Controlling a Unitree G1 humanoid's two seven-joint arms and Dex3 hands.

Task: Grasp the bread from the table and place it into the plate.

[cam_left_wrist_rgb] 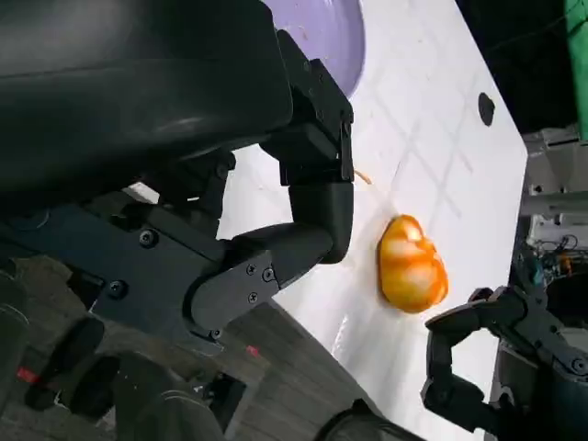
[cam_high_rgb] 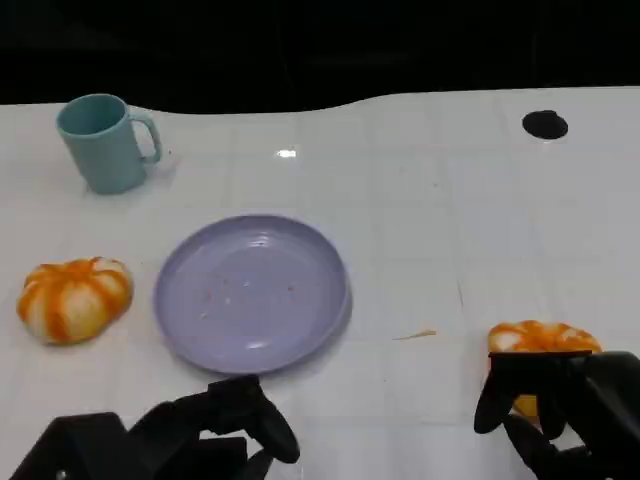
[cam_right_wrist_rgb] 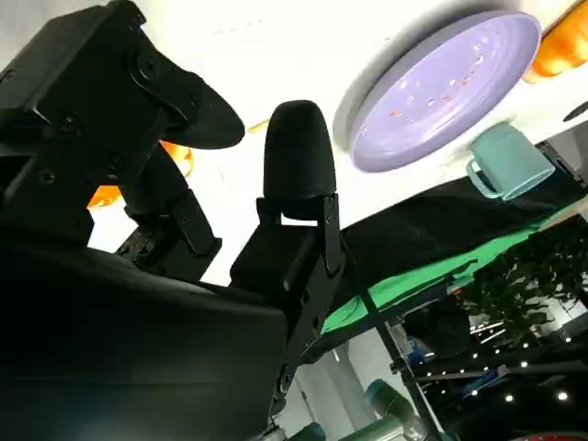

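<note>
**Right hand at the near bread, plate bare**

Where the white table (cam_high_rgb: 420, 200) begins at the left, a teal mug (cam_high_rgb: 103, 142) stands upright near the far edge, its handle turned toward the right. Nearer the robot, one orange-and-white bread (cam_high_rgb: 75, 299) lies on the table just beside the left rim of the lavender plate (cam_high_rgb: 252, 292) — apart from it, not touching. The plate holds nothing but a few crumbs.

Below the plate, the left hand (cam_high_rgb: 225, 425) hangs low at the table's near edge, fingers curled loosely with nothing between them; the left wrist view shows the same bent fingers (cam_left_wrist_rgb: 308, 230) closed on nothing.

Further right, a small scrap (cam_high_rgb: 415, 335) lies on the table, and a dark round hole (cam_high_rgb: 545, 124) marks the far right corner.

At the right, a second bread (cam_high_rgb: 540, 345) sits well apart from the plate. The right hand (cam_high_rgb: 560, 410) reaches around its near side, fingers nearly closed — whether they actually grip it I cannot tell.
</note>
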